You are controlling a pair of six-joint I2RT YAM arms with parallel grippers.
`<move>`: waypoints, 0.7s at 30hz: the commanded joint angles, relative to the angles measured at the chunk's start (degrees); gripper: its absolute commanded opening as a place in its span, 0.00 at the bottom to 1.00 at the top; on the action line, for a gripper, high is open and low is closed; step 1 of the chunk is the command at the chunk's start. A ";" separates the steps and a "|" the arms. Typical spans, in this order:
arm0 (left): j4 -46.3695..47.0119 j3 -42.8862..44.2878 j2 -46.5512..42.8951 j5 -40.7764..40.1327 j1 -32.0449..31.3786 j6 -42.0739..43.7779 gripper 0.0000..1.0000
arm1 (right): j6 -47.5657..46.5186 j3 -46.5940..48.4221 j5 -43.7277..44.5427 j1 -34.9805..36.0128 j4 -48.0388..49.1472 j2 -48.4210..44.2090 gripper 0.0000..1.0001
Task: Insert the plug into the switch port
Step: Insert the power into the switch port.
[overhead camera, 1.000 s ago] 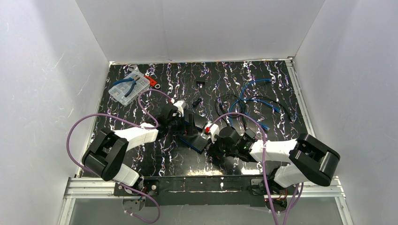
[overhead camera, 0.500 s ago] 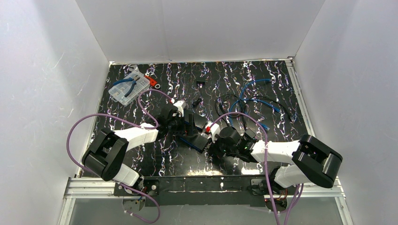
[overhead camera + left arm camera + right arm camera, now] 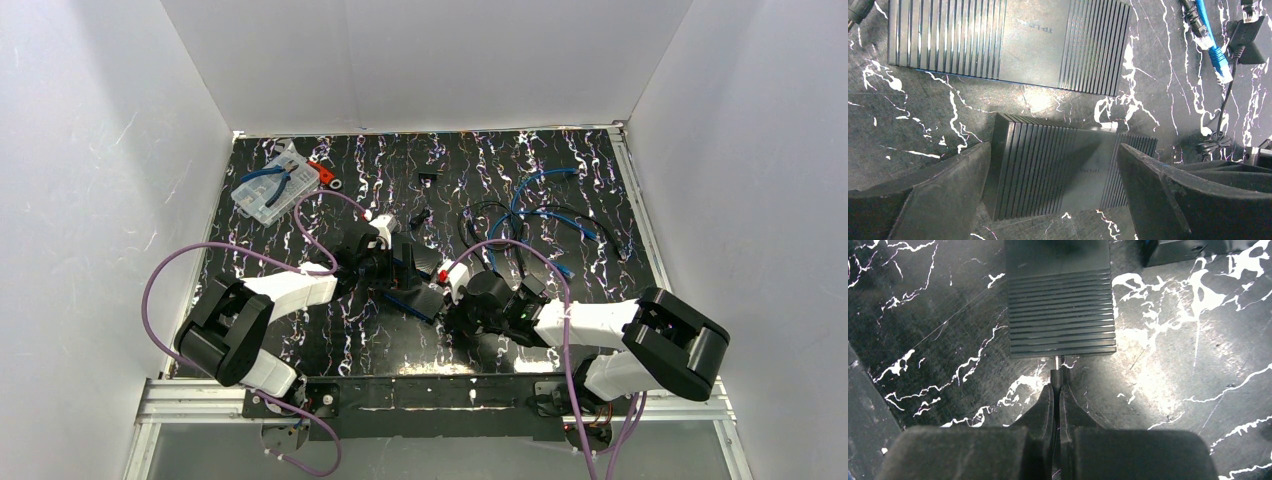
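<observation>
A small black ribbed switch (image 3: pixel 1068 170) lies on the dark marbled mat between my left gripper's (image 3: pixel 1055 192) wide-open fingers (image 3: pixel 948 190); whether they touch it I cannot tell. In the right wrist view the same switch (image 3: pixel 1060 300) lies straight ahead. My right gripper (image 3: pixel 1058 390) is shut on a thin black plug (image 3: pixel 1058 376). The plug's metal tip meets the switch's near edge. In the top view the switch (image 3: pixel 425 300) sits between the left gripper (image 3: pixel 388 264) and the right gripper (image 3: pixel 452 300).
A larger black switch (image 3: pixel 1008 45) lies just beyond the small one. Blue and black cables (image 3: pixel 545 215) are strewn at the right, with a blue connector (image 3: pixel 1215 50) near the right gripper. A clear parts box (image 3: pixel 272 185) stands at the back left.
My right gripper has edged back slightly with the plug, and the switch has shifted slightly toward it. The left arm has barely moved.
</observation>
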 commanded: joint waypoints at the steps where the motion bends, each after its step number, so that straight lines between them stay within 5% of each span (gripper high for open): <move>1: -6.51 -2.26 1.80 1.41 -0.34 0.20 0.98 | -0.51 0.64 3.05 0.14 4.79 -0.82 0.01; 21: -6.13 -2.67 2.33 2.64 -0.51 0.71 0.98 | -3.54 1.69 0.97 0.24 6.26 2.26 0.01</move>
